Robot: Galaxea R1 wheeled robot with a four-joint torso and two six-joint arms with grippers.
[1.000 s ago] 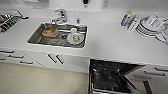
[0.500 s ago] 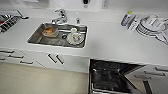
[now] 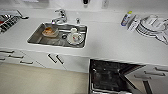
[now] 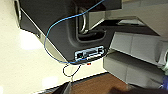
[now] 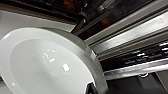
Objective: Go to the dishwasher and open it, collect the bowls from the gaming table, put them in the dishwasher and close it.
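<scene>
The dishwasher (image 3: 107, 75) stands open under the white counter at the lower right of the head view, its dark interior and a rack showing. A large white bowl (image 5: 50, 62) sits close in the right wrist view, and a dark finger (image 5: 91, 89) of my right gripper grips its rim. Just beyond the bowl are the dishwasher's steel rails and dark rack (image 5: 130, 42). The left wrist view looks at my own dark base with a blue cable (image 4: 57, 27) over a pale floor. The gaming table is out of view.
A steel sink (image 3: 35, 40) holds a brownish bowl (image 3: 50, 31) and a white plate with a cup (image 3: 74, 37). The counter also carries a faucet (image 3: 60, 16), a bottle (image 3: 126, 18) and stacked white dishes (image 3: 150, 25). White cabinet doors (image 3: 67, 62) flank the dishwasher.
</scene>
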